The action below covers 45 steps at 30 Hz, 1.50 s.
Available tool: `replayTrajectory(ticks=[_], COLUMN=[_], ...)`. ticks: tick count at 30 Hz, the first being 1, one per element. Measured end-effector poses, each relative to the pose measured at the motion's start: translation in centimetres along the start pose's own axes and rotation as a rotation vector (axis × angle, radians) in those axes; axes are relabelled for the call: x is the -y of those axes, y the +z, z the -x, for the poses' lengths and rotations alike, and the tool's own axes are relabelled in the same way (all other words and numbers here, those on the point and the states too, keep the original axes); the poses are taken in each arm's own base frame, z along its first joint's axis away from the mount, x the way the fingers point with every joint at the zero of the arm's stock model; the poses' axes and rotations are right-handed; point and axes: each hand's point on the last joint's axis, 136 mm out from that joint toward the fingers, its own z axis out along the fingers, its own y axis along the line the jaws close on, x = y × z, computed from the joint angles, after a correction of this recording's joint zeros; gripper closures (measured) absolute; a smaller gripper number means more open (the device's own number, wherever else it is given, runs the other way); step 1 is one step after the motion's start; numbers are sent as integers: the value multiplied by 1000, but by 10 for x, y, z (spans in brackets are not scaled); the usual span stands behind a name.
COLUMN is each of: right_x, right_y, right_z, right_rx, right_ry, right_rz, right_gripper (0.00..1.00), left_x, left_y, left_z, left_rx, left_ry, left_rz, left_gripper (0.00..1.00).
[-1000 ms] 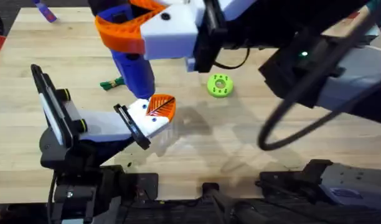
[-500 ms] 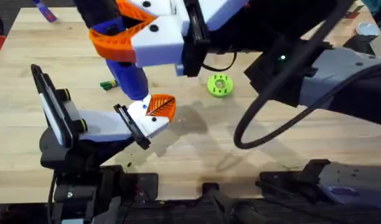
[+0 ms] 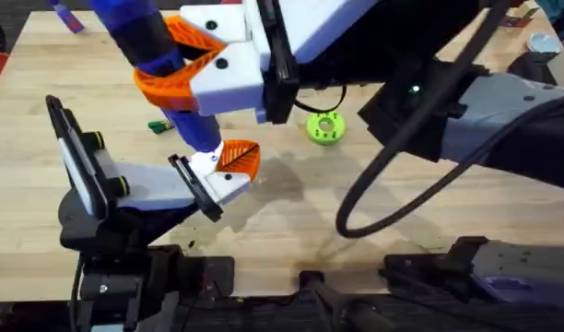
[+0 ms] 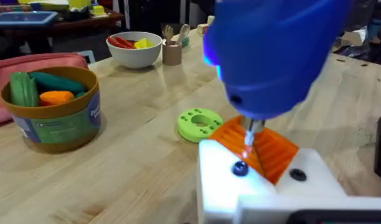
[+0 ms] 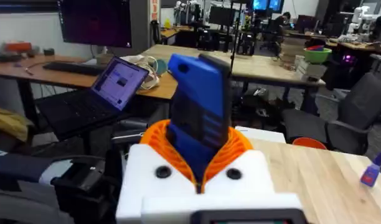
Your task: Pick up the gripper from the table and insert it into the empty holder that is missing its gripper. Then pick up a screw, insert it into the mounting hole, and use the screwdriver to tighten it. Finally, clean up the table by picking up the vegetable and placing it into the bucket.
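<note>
Screwdriver (image 3: pixel 158 69) shifted left; right pincer (image 3: pixel 185 65) clamped around it.

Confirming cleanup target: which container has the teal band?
The bucket, brown-walled, holding green and orange toys. The white bowl holds red and yellow pieces; the small brown cup holds wooden utensils.

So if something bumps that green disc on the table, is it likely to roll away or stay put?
The green disc lies flat on the wooden table, so it would probably slide, not roll. It looks like rigid plastic with holes, likely light, so a small nudge may shift it. Tipped on edge, it could roll.
</note>
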Motion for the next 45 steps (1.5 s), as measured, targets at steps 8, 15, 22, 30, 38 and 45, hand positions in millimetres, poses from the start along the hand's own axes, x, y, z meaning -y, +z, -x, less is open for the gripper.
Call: replayTrajectory(ticks=[8,15,22,30,38,45], right_x=[-2,2,5,5,4,0], right_y=[1,3,5,5,5,5], right_z=[0,-10,-19,-19,-19,-19], right_rx=[1,-12,-25,-25,-26,-28], right_ry=[-4,13,30,30,31,28], right_rz=[5,4,3,3,4,30], right_gripper=[977,977,977,977,977,977], left_x=[0,0,0,0,0,0], left_y=[0,0,0,0,0,0], left_z=[0,0,0,0,0,0], left_rx=[0,0,0,0,0,0], left_ry=[0,0,0,0,0,0], left_rz=[0,0,0,0,-1,-1], left_gripper=[995,995,995,995,995,995])
